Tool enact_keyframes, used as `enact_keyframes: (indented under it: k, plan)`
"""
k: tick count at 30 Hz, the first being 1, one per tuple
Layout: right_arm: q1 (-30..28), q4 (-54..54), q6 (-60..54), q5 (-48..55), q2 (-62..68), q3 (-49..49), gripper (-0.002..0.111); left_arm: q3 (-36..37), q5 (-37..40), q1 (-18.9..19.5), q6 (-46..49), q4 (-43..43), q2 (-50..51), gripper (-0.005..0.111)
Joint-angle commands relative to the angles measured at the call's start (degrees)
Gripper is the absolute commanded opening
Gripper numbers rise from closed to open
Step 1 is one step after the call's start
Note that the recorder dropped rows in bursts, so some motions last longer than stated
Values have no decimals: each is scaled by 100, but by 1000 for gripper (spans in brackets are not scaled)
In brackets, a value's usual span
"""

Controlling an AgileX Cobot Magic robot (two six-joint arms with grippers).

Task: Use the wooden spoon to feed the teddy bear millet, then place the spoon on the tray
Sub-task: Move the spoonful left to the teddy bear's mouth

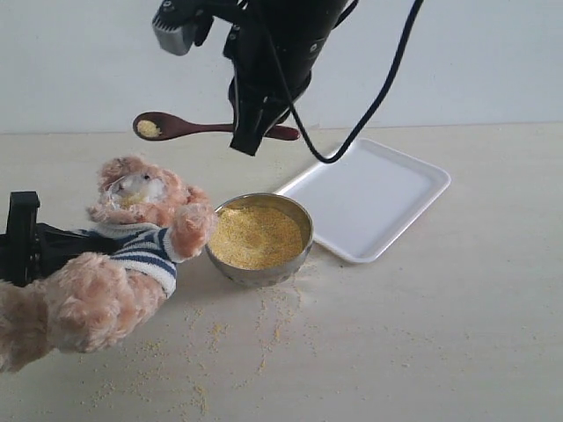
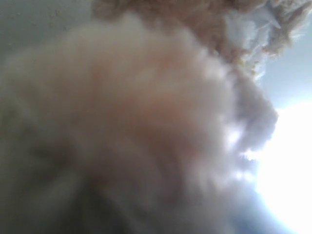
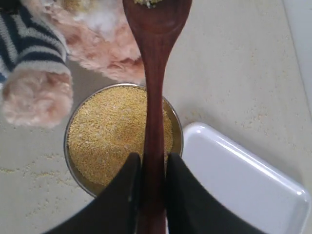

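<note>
The teddy bear (image 1: 132,251) leans back at the left, muzzle up. My left gripper (image 1: 66,242) is shut on its body from behind, and its fur (image 2: 146,122) fills the left wrist view, hiding the fingers. My right gripper (image 1: 251,136) (image 3: 152,161) is shut on the handle of the wooden spoon (image 1: 189,128) (image 3: 155,73), held level in the air. A little millet (image 1: 149,128) sits in the spoon's bowl, above the bear's face and apart from it. The steel bowl (image 1: 255,274) heaped with millet (image 1: 255,236) (image 3: 112,131) stands beside the bear's paw. The white tray (image 1: 378,198) (image 3: 234,180) lies right of the bowl.
Loose millet grains (image 1: 264,325) are scattered over the beige table in front of the bowl and near the bear. A black cable (image 1: 378,97) loops down from the right arm above the tray's far corner. A pale wall closes the back.
</note>
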Motion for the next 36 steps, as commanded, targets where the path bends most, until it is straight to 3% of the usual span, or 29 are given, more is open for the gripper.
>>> enact_keyframes:
  k: [1,13,20,36]
  plan:
    - [205,-106,-47,-189,87,-35,0,26,160,5,-25,-61,11,5]
    - [860,-1160,-33,-419,145,-35,0,26,160,5,-25,-61,11,5]
    - [973,-1992,300,-202,196,-25,0,26,176,5,-25,-61,11,5]
    - [1204,-2515,584,-193,205,-25,0,15,243,5,-25,-61,11,5]
